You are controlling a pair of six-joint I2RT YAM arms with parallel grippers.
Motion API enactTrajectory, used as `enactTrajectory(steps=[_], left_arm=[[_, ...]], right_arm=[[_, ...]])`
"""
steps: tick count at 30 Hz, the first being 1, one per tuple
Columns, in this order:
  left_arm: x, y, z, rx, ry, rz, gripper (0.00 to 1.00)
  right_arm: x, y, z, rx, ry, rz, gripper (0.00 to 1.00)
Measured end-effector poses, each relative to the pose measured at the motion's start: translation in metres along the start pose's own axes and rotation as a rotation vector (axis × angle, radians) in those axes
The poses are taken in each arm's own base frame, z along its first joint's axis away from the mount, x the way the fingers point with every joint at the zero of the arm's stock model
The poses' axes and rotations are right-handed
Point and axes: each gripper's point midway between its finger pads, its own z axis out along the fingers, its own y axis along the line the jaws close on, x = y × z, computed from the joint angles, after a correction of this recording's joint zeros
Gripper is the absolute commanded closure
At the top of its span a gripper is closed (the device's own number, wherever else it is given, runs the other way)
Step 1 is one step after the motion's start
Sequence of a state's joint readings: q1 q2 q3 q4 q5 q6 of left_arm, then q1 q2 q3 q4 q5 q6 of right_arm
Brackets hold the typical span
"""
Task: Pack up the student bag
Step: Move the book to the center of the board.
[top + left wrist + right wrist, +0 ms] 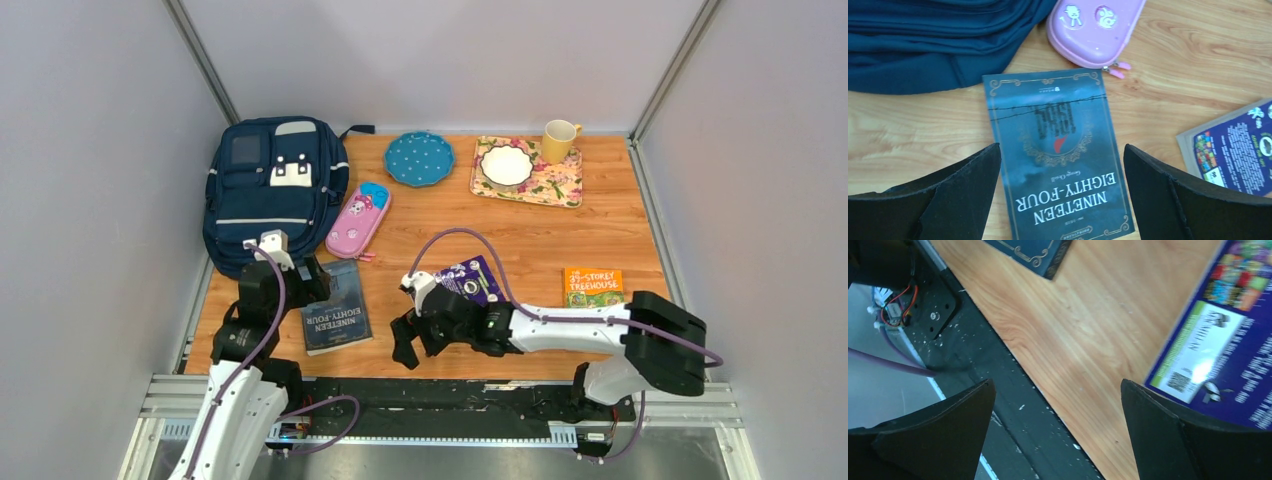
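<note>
The left arm (262,290) rises from its base at 7 o'clock and bends forward, its wrist tipped down above a dark blue paperback titled Nineteen Eighty-Four (335,312) (1058,155) (1033,252). Its jaws are spread wide and hold nothing. In the left wrist view the two black fingers (968,195) stand on either side of the book's near end, and whether they touch the cover cannot be told. The right arm (560,325) stretches from its base at 5 o'clock across toward 9 o'clock, low along the near edge of the wooden surface (500,230). Its jaws are also spread and empty, pointing down over that edge between the paperback and a purple glossy book (472,278) (1238,155) (1228,330). The large navy blue fabric backpack (275,190) (923,40) lies flat with its front pockets up at 10 o'clock; nothing of its inside shows. Just beside it at its 3 o'clock lies a small pink zipped pencil case (358,220) (1093,30). At 12 o'clock sits a teal dotted plate (419,158). At 1 o'clock a floral rectangular tray (560,185) carries a white bowl (507,165), with a yellow mug (560,140) at its far right corner. An orange and green Treehouse book (594,286) lies at 4 o'clock.
</note>
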State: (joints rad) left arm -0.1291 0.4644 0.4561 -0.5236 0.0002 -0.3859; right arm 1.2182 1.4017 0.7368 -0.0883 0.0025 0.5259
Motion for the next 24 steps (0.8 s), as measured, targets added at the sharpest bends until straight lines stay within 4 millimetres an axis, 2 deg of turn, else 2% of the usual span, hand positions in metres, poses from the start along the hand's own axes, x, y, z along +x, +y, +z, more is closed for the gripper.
enactTrajectory(steps=[4,9,11,15,21,24], left_arm=[[-0.001,0.012,-0.004,-0.066,-0.001,0.027,0.01],[0.003,0.021,-0.005,-0.107,0.015,0.050,0.01],[0.003,0.023,-0.005,-0.113,0.015,0.056,0.01],[0.007,0.025,-0.004,-0.119,0.023,0.067,0.01],[0.020,0.030,0.000,-0.129,0.058,0.089,0.01],[0.021,0.031,0.001,-0.130,0.063,0.097,0.01]], right_arm=[[0.012,0.014,0.018,-0.043,0.066,0.009,0.00],[0.032,0.006,0.040,-0.006,0.147,0.034,0.00],[0.026,0.007,0.042,0.003,0.135,0.042,0.00],[0.016,-0.007,0.049,0.058,0.105,0.063,0.00],[-0.016,-0.056,0.049,0.147,0.043,0.164,0.00],[-0.025,-0.069,0.046,0.169,0.035,0.187,0.00]])
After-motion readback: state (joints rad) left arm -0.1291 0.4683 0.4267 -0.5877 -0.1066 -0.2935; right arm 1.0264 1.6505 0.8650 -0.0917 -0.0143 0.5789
